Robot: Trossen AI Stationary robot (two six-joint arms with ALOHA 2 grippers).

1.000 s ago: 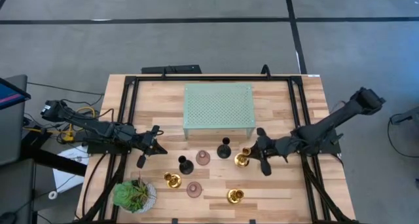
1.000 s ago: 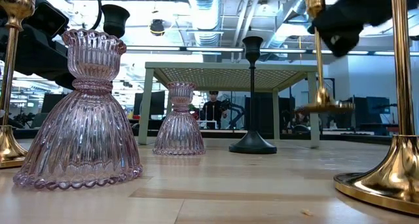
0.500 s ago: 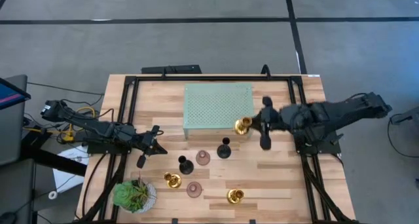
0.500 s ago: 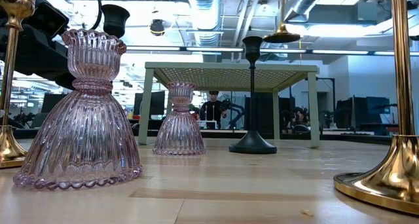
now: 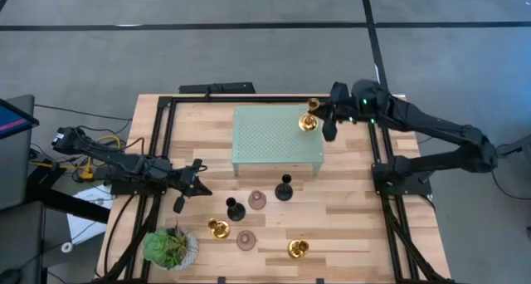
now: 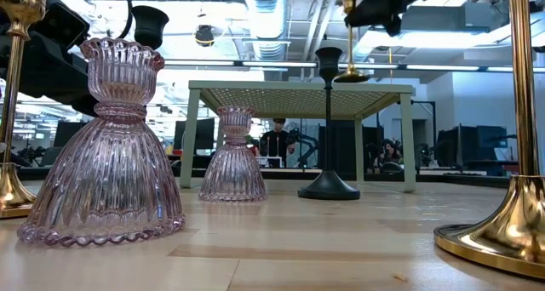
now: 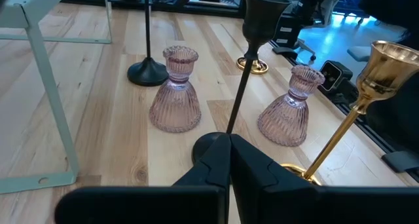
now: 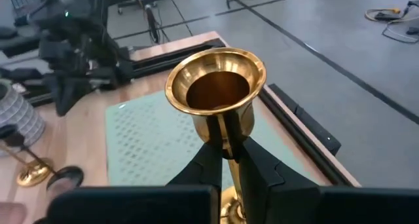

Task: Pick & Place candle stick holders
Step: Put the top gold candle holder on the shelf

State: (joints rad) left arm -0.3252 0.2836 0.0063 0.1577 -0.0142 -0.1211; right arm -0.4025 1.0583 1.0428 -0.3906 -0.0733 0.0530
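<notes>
One gold holder (image 5: 309, 121) clamped in the outstretched right pincer (image 5: 320, 118), above the green platform's (image 5: 276, 139) far right corner.

So the surface (image 5: 348, 234) is a light wood-plank top with a black frame running round it. Sitting on it toward the far middle is a pale green perforated platform (image 5: 276, 138) on legs. Nearer than that there's a loose cluster: two black holders (image 5: 284, 188), two pink glass holders (image 5: 257, 200) and two gold holders (image 5: 218, 228), all upright and standing apart from each other. A leafy potted plant (image 5: 170, 247) sits at the near left corner, just beside one gold holder.
</notes>
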